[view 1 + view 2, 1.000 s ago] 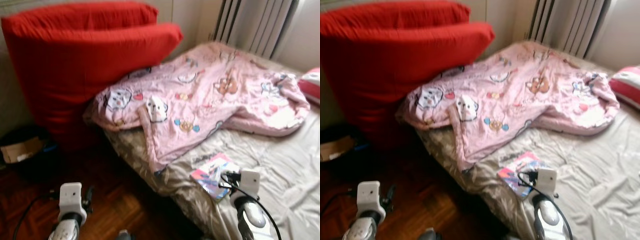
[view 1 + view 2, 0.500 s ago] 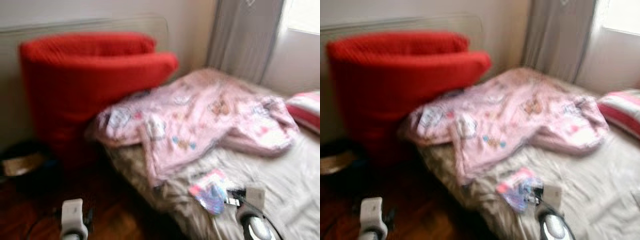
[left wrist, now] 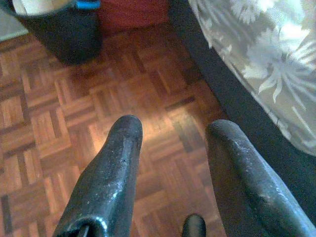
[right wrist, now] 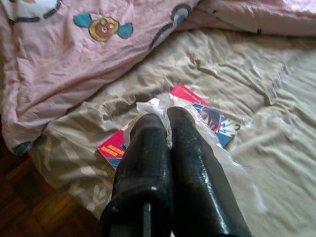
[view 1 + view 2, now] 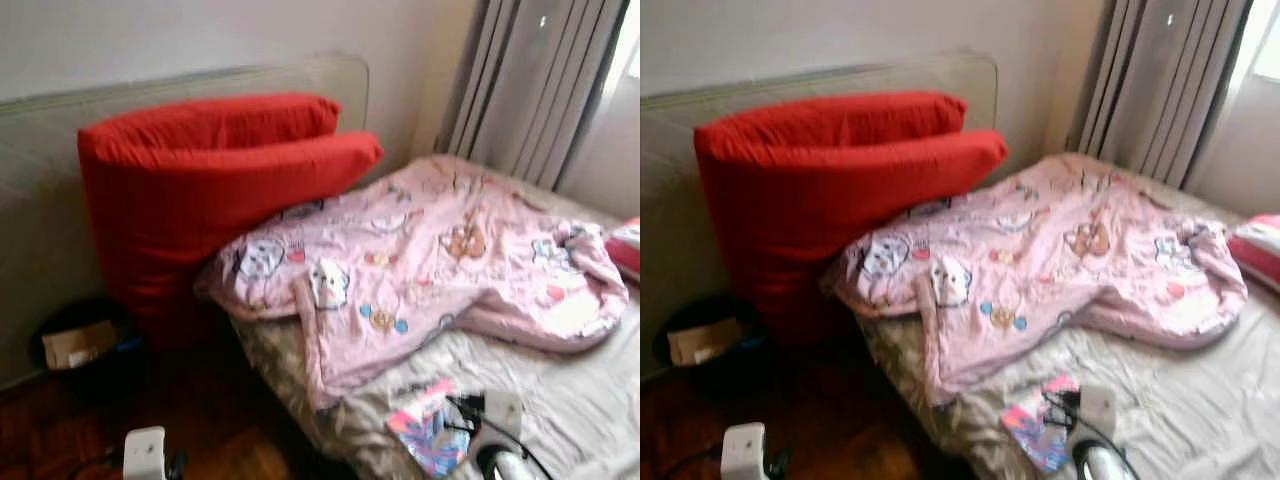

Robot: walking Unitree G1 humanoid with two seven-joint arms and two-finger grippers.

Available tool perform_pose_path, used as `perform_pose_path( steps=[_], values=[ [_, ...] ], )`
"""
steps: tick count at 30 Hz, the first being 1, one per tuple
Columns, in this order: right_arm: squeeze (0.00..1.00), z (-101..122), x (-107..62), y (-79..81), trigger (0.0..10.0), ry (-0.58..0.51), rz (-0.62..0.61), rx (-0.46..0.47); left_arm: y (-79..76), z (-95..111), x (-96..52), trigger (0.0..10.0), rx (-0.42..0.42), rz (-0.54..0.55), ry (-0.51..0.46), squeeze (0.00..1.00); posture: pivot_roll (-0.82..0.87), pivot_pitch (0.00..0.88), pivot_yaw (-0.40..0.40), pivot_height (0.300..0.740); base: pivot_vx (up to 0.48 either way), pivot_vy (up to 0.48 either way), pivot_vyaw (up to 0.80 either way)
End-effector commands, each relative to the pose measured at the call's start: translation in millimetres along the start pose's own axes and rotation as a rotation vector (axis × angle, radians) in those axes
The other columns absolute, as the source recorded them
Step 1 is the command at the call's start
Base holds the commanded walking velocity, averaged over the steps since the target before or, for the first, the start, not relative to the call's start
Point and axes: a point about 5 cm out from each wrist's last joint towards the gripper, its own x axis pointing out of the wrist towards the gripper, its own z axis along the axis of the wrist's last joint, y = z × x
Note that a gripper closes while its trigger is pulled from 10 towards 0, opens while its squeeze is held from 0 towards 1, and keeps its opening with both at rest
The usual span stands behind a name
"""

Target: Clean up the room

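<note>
The camera has tilted up since a second ago, so the bed [image 5: 560, 400] sits lower in the picture and more wall shows; the things on it lie as they did. The right gripper [image 4: 167, 118] is still pinched closed on a bit of clear plastic wrap [image 4: 153, 104], just above a pink and blue booklet [image 4: 217, 121] that lies on the bed's beige sheet near its foot edge. From the head, that booklet [image 5: 430, 435] shows just beside the right wrist, below the hem of the pink blanket [image 5: 430, 265]. The blanket is rumpled across the bed, one corner hanging over the bed's side toward the floor. Two red cushions [image 5: 200, 190] lean against the bed's head end, propped on a pale mattress standing on its edge [image 5: 40, 220]. A black bin [image 5: 80, 345] with cardboard in it stands on the floor [image 3: 59, 128] beside the bed, below the cushions. A red and white pillow [image 5: 1255, 245] lies at the bed's far side, and grey curtains [image 5: 530, 90] hang beyond the bed. The left gripper [image 3: 170, 131] hangs over the parquet next to the bed's edge, its fingers [image 3: 111, 168] spread apart with nothing between them
</note>
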Motion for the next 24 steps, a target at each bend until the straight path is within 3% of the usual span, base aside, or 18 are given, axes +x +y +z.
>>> perform_pose_path(
  steps=[1,5,8,16,24],
  values=[
    [0.0,-9,-2.8,-0.5,10.0,0.035,-0.004,-0.001,2.3,-10,-3.7,10.0,0.001,0.009,0.041,0.0,0.08,0.0,-0.037,0.74,0.0,0.0,0.0],
    [0.0,-18,-6.2,-1.5,10.0,0.07,-0.004,0.005,2.1,-19,-7.3,10.0,0.0,0.011,0.077,0.0,0.08,0.0,-0.039,0.74,0.0,0.0,0.0],
    [0.0,-42,-14.9,-1.1,10.0,0.188,0.007,0.014,1.6,-30,-10.8,10.0,-0.007,0.015,0.135,0.0,0.08,0.0,-0.043,0.74,0.0,0.0,0.0],
    [0.0,-74,-31.1,-5.0,10.0,0.341,-0.034,0.0,-5.5,-42,-14.5,10.0,-0.023,-0.007,0.212,0.0,0.08,0.0,-0.044,0.74,0.0,0.0,0.0],
    [0.0,-82,-35.8,-4.9,10.0,0.373,-0.037,0.0,-9.6,-48,-17.0,10.0,0.0,-0.033,0.26,0.0,0.07,0.009,-0.036,0.74,0.0,0.0,0.0]
  ],
)
